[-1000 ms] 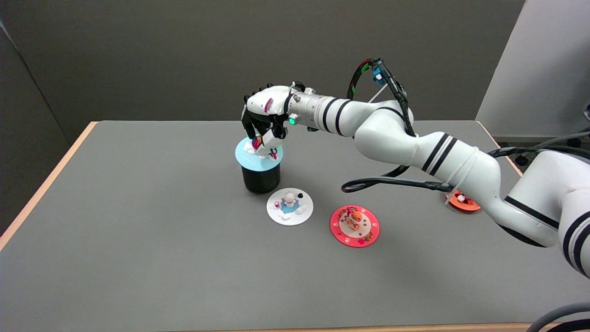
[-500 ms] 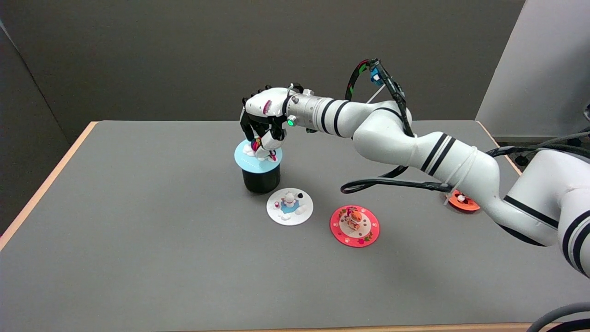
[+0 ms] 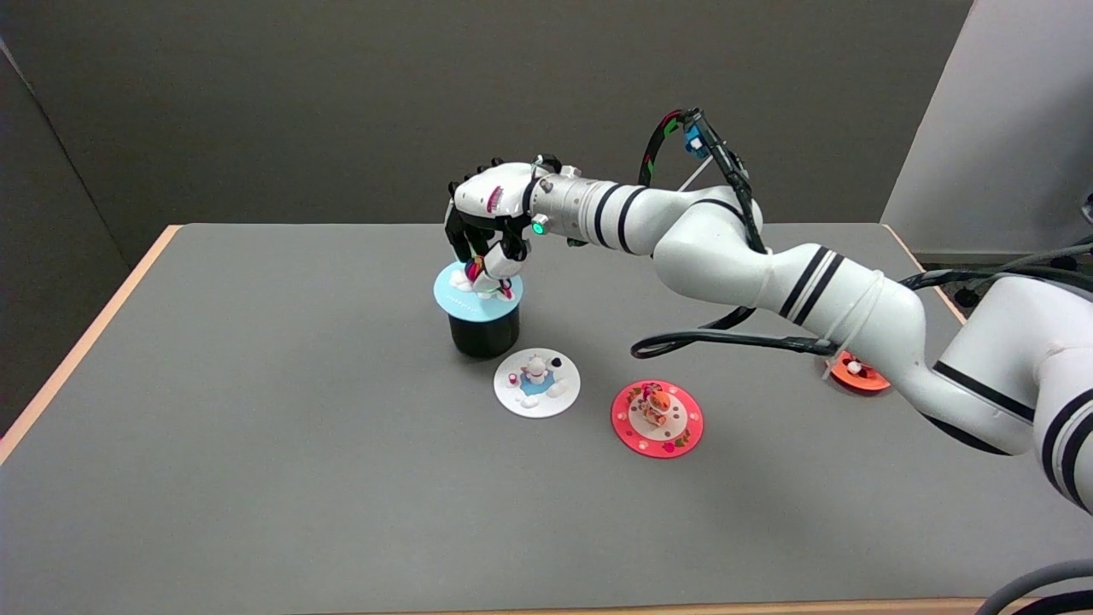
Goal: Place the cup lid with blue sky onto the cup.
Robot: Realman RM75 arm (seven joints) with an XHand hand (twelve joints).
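Note:
A black cup (image 3: 484, 334) stands upright near the middle of the grey table. The light-blue sky lid (image 3: 457, 295) lies across the cup's rim, roughly level. My right hand (image 3: 488, 215) hangs directly over it, fingers pointing down and pinching the small figure on top of the lid. The figure and the lid's far side are mostly hidden by the fingers.
A white lid (image 3: 537, 382) lies just right of the cup's base, and a red lid (image 3: 657, 418) further right. An orange lid (image 3: 856, 374) sits half hidden under my forearm. The wooden table edge (image 3: 85, 340) runs along the left.
The hand and the blue lid have hardly moved, and the lid still lies on the cup. The other lids have not moved.

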